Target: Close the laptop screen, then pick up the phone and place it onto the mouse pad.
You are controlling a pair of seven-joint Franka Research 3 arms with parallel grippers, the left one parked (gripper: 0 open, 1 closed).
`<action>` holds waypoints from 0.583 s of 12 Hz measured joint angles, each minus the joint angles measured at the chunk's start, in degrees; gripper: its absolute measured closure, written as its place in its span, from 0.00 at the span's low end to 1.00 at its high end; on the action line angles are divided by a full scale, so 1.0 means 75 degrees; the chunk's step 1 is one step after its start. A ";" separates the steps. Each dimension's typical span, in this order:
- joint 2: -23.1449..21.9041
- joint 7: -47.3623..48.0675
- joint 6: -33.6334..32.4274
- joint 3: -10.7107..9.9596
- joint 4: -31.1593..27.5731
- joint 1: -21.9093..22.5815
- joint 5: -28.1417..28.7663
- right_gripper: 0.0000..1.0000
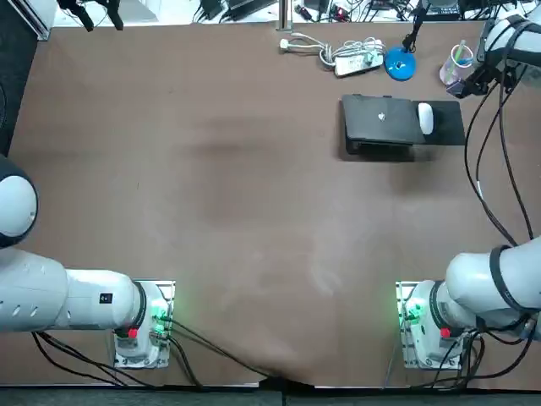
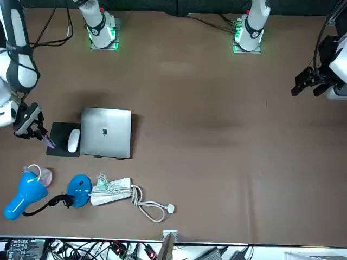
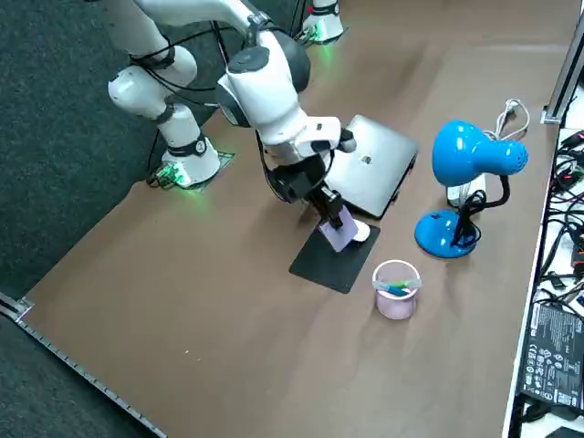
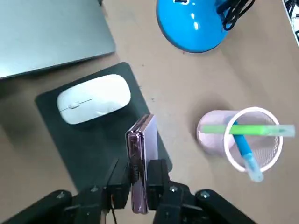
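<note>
Right wrist view: end effector (image 4: 138, 184) pinching phone (image 4: 140, 149), held edge-on, long axis pointing away from wrist toward mouse (image 4: 93, 99). Phone sits over mouse pad (image 4: 88, 154); contact unclear. Mouse occupies the pad's end nearest closed laptop (image 4: 46, 32). Pink cup (image 4: 209, 134) beside pad holds green pen (image 4: 247, 129), blue pen (image 4: 246, 154). Blue lamp (image 4: 196, 23) nearby.

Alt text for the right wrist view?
The right gripper holds a purple phone on edge over a dark mouse pad, near a white mouse. A closed laptop, a blue lamp base and a pink pen cup lie around it.
</note>
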 joint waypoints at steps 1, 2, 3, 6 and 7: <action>0.0203 -0.0038 0.0022 -0.0001 0.0187 0.0011 -0.0008 0.77; 0.0372 -0.0066 0.0086 -0.0002 0.0334 0.0021 -0.0051 0.77; 0.0515 -0.0079 0.0212 -0.0002 0.0429 0.0039 -0.0133 0.77; 0.0829 -0.0169 0.0574 -0.0001 0.0479 0.0118 -0.0301 0.77; 0.0915 -0.0235 0.0690 -0.0002 0.0479 0.0133 -0.0348 0.77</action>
